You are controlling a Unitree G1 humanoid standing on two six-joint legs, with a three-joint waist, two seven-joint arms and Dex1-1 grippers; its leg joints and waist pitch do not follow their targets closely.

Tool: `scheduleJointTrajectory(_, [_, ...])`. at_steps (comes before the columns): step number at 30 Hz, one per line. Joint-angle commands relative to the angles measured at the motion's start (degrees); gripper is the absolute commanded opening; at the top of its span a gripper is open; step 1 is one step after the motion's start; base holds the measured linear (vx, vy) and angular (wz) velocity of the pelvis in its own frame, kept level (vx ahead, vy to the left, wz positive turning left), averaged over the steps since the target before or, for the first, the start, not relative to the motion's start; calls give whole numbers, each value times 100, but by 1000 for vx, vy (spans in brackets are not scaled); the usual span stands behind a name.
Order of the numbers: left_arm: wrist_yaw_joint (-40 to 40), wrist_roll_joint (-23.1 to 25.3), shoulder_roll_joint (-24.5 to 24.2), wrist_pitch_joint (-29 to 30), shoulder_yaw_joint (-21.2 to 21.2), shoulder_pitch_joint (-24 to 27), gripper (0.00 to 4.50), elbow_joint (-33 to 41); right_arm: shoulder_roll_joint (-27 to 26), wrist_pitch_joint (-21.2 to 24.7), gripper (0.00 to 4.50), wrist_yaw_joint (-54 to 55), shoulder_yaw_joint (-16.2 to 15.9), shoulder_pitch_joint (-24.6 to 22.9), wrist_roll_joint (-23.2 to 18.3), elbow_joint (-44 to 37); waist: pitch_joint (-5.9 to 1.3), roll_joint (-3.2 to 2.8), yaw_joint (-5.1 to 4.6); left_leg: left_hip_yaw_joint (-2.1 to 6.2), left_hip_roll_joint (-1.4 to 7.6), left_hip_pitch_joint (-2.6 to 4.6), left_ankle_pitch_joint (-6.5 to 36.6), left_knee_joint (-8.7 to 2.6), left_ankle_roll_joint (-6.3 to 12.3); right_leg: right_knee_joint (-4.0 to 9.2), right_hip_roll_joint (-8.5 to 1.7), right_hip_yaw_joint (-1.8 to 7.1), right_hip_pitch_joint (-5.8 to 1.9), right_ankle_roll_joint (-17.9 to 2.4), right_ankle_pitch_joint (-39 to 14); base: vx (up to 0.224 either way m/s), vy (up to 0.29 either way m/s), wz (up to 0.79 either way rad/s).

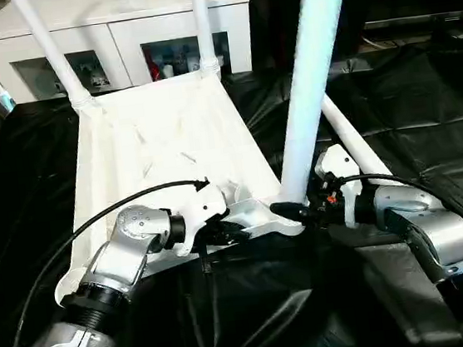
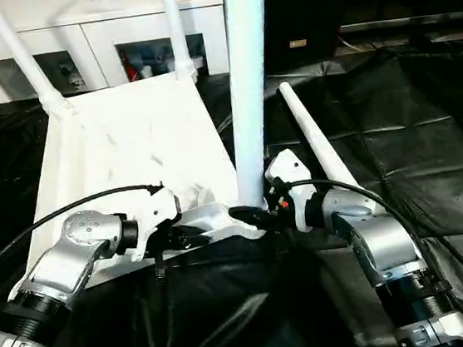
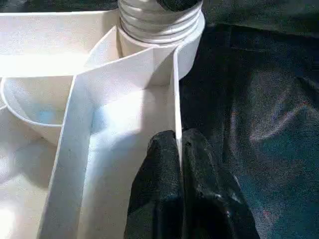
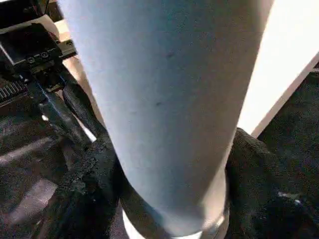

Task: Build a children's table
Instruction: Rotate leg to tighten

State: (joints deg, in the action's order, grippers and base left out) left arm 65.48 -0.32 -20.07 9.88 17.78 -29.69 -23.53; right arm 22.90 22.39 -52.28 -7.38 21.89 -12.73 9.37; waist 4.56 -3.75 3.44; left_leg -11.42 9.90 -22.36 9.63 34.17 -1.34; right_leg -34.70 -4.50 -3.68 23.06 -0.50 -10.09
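Nearest the robot, the left claw (image 1: 236, 230) is pinched shut on the thin rim wall of the children's table (image 1: 161, 144), which lies upside down on the black-draped tabletop (image 1: 423, 93), ribbed underside up. The left wrist view shows the two black fingers (image 3: 164, 169) with the white wall squeezed between them, just short of the corner socket (image 3: 164, 47) where a threaded leg end sits.

Beside it, at the same near corner, the right claw (image 1: 299, 212) straddles the foot of the third leg (image 1: 308, 73), which stands upright in that socket. In the right wrist view its fingers (image 4: 94, 164) flank the tube on both sides, roughly at the tube's width; whether they press it yet I cannot tell.

The step in hand looks like seating this third leg: one arm steadies the top while the other works the tube at the socket. The next move likely calls for a firm grip low on the tube and a twist about its axis, kept vertical so the thread does not cross, with the left hold unmoved against the turning.

Further out, the fourth leg (image 1: 362, 146) lies loose on the cloth, just beside the right forearm. At the far edge two legs (image 1: 50, 52) already stand in their sockets, and behind them is a white cabinet (image 1: 114, 23).
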Motion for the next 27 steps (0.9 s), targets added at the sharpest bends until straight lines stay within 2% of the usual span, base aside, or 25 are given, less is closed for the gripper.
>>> scheduleJointTrajectory(1, [-17, -313, 136, -281, -169, -64, 0, 129, -125, 195, 262, 120, -61, -137, -23, 113, -449, 81, -17, 174, 324, 136, 1364, -390, 231, 478, -406, 278, -236, -1207, -1716, 0, 0, 0])
scheduleJointTrajectory(3, [-482, -105, 262, -306, -212, -188, 0, -120, -362, 300, 258, 479, 84, -162, -59, 319, -468, 93, -23, 178, 322, 147, 1380, -383, 209, 489, -417, 273, -238, -1186, -1831, 0, 0, 0])
scheduleJointTrajectory(4, [-802, 47, 345, -217, -216, -284, 0, -290, -520, 265, 258, 753, 126, -159, 4, 475, -455, 89, -33, 176, 316, 142, 1421, -385, 202, 501, -412, 273, -227, -1172, -1906, 0, 0, 0])
scheduleJointTrajectory(5, [-1048, 126, 435, -131, -236, -366, 0, -427, -663, 254, 257, 1000, 169, -137, 52, 608, -444, 89, -58, 171, 305, 166, 1551, -386, 146, 541, -408, 268, -191, -1107, -2184, 0, 0, 0])
scheduleJointTrajectory(7, [-1382, 180, 594, -13, -293, -481, 0, -604, -884, 258, 253, 1365, 239, -92, 99, 789, -438, 106, -64, 186, 285, 187, 1695, -386, 41, 587, -425, 257, -202, -959, -2657, 0, 0, 0])
scheduleJointTrajectory(9, [-1988, 266, 921, 250, -366, -679, 0, -852, -1319, 244, 253, 2178, 353, 69, 255, 1201, -413, 79, -91, 191, 283, 228, 1888, -390, -42, 630, -414, 250, -139, -837, -3012, 0, 0, 0])
scheduleJointTrajectory(11, [-2600, 308, 1232, 534, -480, -849, 0, -1078, -1702, 209, 253, 3012, 527, 290, 372, 1665, -401, 76, -169, 233, 255, 258, 2220, -382, -163, 688, -425, 193, -119, -681, -3470, -27, 5, -1])
scheduleJointTrajectory(12, [-2764, 306, 1341, 591, -507, -909, 0, -1159, -1832, 185, 253, 3263, 588, 387, 386, 1840, -396, 66, -206, 246, 243, 303, 2392, -370, -180, 741, -421, 160, -91, -573, -3690, -55, 20, -3])
scheduleJointTrajectory(13, [-2877, 310, 1446, 605, -505, -971, 0, -1238, -1958, 151, 253, 3452, 634, 495, 382, 2020, -388, 52, -254, 276, 237, 293, 2552, -387, -174, 770, -414, 111, -115, -497, -3739, -55, 20, -3])
scheduleJointTrajectory(15, [-2946, 343, 1551, 598, -445, -1021, 0, -1297, -2123, 97, 253, 3630, 681, 658, 371, 2221, -388, 25, -285, 302, 248, 279, 2703, -417, -170, 794, -412, 73, -136, -413, -3717, 0, 0, 0])
scheduleJointTrajectory(17, [-2961, 395, 1664, 515, -386, -1079, 0, -1370, -2291, 26, 253, 3744, 690, 889, 416, 2457, -376, -18, -353, 346, 272, 331, 3178, -475, -214, 828, -387, 11, -128, -400, -3501, 0, 0, 0])
scheduleJointTrajectory(19, [-2930, 398, 1684, 465, -379, -1093, 0, -1386, -2318, -1, 253, 3721, 679, 946, 425, 2494, -363, -70, -421, 378, 281, 420, 3713, -496, -312, 876, -359, -74, -111, -391, -3347, 0, 0, 0])
scheduleJointTrajectory(20, [-2897, 396, 1680, 448, -372, -1098, 0, -1390, -2325, -34, 253, 3681, 689, 962, 428, 2505, -356, -69, -479, 418, 302, 366, 3945, -557, -330, 833, -352, -132, -201, -375, -3110, -19, 52, -3])
scheduleJointTrajectory(21, [-2890, 398, 1677, 442, -371, -1101, 0, -1394, -2329, -44, 285, 3675, 700, 971, 427, 2515, -360, -73, -469, 434, 335, 325, 4105, -630, -375, 749, -371, -116, -253, -392, -2951, 0, 0, 0])
scheduleJointTrajectory(22, [-2871, 404, 1670, 427, -370, -1109, 0, -1404, -2339, -69, 313, 3660, 729, 998, 425, 2544, -357, -16, -480, 417, 324, 344, 4136, -626, -387, 777, -392, -101, -217, -419, -2987, 0, 0, 0])
scheduleJointTrajectory(23, [-2768, 403, 1619, 374, -355, -1105, 0, -1395, -2316, -109, 313, 3538, 749, 1037, 406, 2567, -367, -7, -486, 396, 265, 415, 4077, -544, -403, 833, -456, -86, -137, -458, -3217, 0, 0, 0])
scheduleJointTrajectory(24, [-2737, 404, 1596, 361, -351, -1104, 0, -1394, -2304, -134, 313, 3497, 753, 1059, 406, 2588, -350, 10, -526, 391, 216, 435, 3963, -465, -321, 925, -483, -127, -105, -393, -3525, 0, 0, 0])
scheduleJointTrajectory(26, [-2652, 400, 1526, 243, -328, -1097, 0, -1391, -2247, -220, 349, 3423, 734, 1105, 424, 2633, -353, -5, -574, 433, 234, 332, 3843, -496, -233, 903, -498, -146, -192, -266, -3638, 0, 0, 0])
scheduleJointTrajectory(27, [-2383, 341, 1401, 144, -290, -1042, 0, -1296, -2093, -311, 357, 3190, 644, 1103, 468, 2538, -344, -25, -576, 464, 273, 282, 3897, -565, -256, 852, -492, -132, -233, -272, -3520, 0, 0, 0])
